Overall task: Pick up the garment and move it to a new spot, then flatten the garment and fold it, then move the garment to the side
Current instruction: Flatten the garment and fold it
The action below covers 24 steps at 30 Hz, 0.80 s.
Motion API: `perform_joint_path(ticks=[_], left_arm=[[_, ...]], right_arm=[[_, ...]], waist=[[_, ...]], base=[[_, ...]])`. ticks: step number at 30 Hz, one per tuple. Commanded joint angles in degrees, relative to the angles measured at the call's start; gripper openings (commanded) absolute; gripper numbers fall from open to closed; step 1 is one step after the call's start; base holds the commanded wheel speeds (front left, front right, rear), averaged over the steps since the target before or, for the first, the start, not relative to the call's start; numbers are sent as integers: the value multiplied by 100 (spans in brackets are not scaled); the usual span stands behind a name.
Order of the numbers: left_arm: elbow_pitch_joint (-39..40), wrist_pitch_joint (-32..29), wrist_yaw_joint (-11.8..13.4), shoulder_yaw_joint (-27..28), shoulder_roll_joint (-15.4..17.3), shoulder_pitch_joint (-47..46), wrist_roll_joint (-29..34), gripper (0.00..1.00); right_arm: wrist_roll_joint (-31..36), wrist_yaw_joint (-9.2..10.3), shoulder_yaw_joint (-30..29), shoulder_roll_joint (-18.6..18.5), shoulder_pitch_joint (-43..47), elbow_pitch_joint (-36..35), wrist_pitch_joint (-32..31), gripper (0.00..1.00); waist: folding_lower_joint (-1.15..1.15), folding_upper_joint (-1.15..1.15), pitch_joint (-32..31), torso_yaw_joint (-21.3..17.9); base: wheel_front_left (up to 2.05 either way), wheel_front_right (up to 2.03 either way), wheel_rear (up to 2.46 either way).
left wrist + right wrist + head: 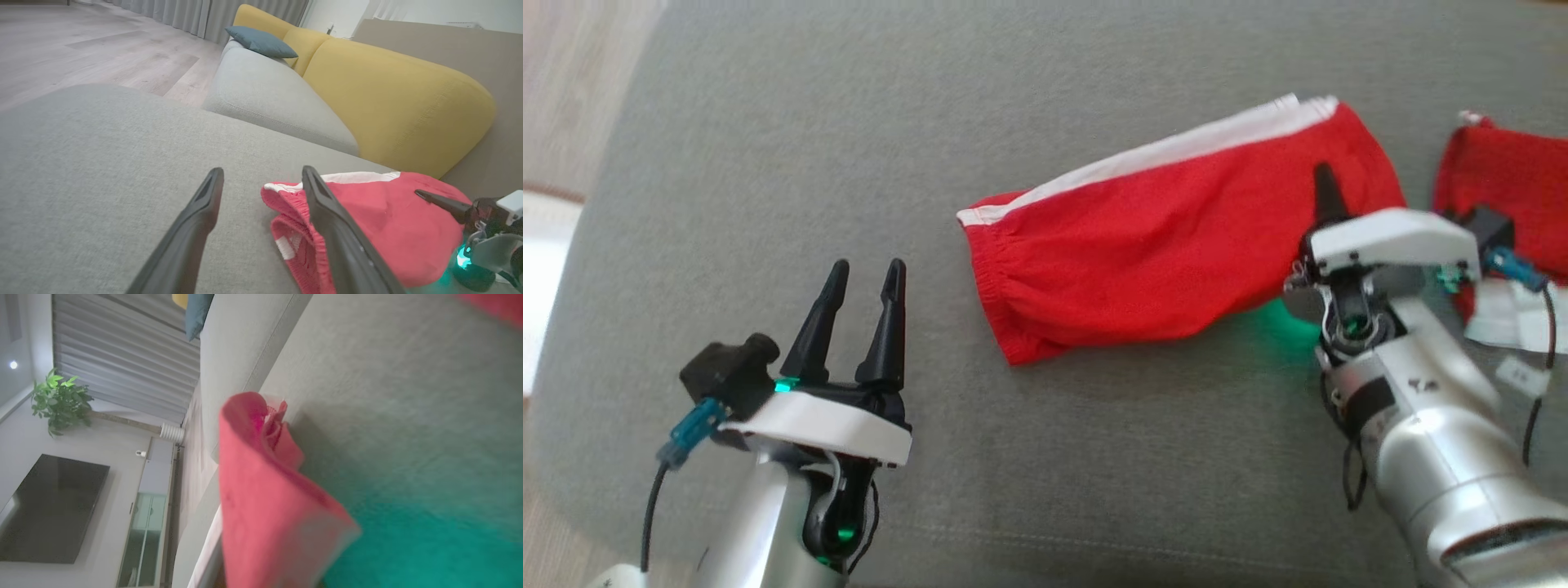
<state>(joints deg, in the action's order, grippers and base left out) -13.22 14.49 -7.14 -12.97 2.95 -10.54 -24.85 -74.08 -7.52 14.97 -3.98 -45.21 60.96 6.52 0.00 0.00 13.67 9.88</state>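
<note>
The garment (pixel 1152 245) is lying folded across the right half of the grey cushion (pixel 849 122), where the right end effector (pixel 1325 186) is clamping closed on its right-hand edge, while the left end effector (pixel 867 269) is hovering, fingers spread, above the cushion's near-left area.

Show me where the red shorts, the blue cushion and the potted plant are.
red shorts (pixel 1143 261), head view, middle of the red cloth.
blue cushion (pixel 261 41), left wrist view, its upper face.
potted plant (pixel 61 398), right wrist view, its green leaves.
</note>
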Motion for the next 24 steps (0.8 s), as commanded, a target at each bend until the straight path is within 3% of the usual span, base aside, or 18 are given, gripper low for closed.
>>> perform_joint_path(ticks=[1, 12, 24], left_arm=[[190, 51, -35, 205, 86, -20, 51, 100], [190, 51, -35, 164, 46, 440, 109, 100], [185, 51, -35, 31, 15, 703, 135, 100]], right_arm=[[-96, 3, 153, 110, 126, -131, 195, 0], [-128, 3, 15, 65, 769, -263, 702, 0], [-57, 3, -339, -62, 1445, -719, 739, 0]], waist=[[0, 0, -183, -189], [0, 0, -563, -454], [0, 0, -773, -471]], base=[[0, 0, 0], [0, 0, 0], [0, 0, 0]])
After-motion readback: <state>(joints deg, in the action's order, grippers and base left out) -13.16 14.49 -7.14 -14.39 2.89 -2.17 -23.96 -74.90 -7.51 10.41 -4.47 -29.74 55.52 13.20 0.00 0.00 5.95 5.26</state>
